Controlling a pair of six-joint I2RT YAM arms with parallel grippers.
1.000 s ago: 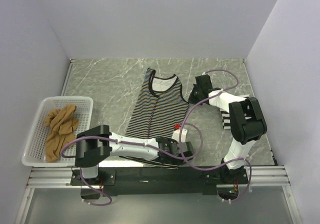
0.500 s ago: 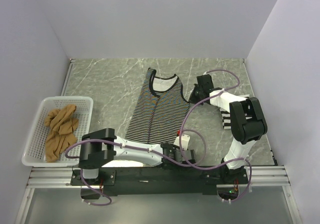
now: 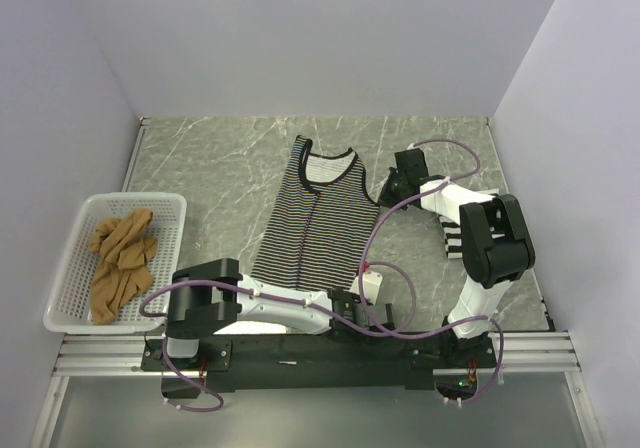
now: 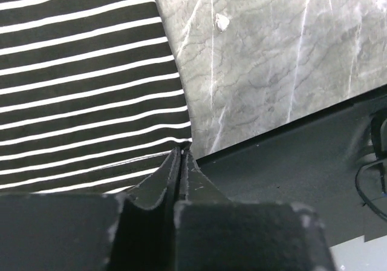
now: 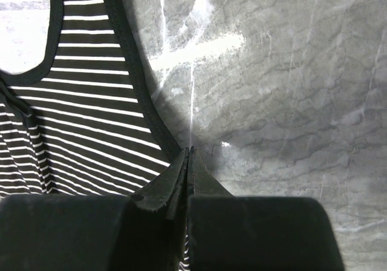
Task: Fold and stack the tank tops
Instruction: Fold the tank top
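Note:
The thin-striped tank top [image 3: 315,223] with black-trimmed neck lies flat mid-table. My left gripper [image 3: 357,290] is at its near right hem corner; in the left wrist view the jaws [image 4: 182,151] are shut on that corner of the striped cloth [image 4: 84,77]. At the top's right armhole my right gripper [image 3: 395,183] is shut on the black-trimmed edge [image 5: 136,95], with the jaw tips [image 5: 188,151] touching the table. A plain tan-brown tank top [image 3: 120,258] lies crumpled in the basket. A wide-striped tank top [image 3: 452,238] peeks out beneath the right arm, mostly hidden.
The white mesh basket [image 3: 62,278] stands at the near left. The table's near edge and a black rail [image 4: 290,162] run just beside the left gripper. Purple cables loop near the hem [image 3: 395,278]. Walls close the table on three sides.
My left gripper moved slightly nearer and down onto the corner and closed there. The right arm and the top kept still.

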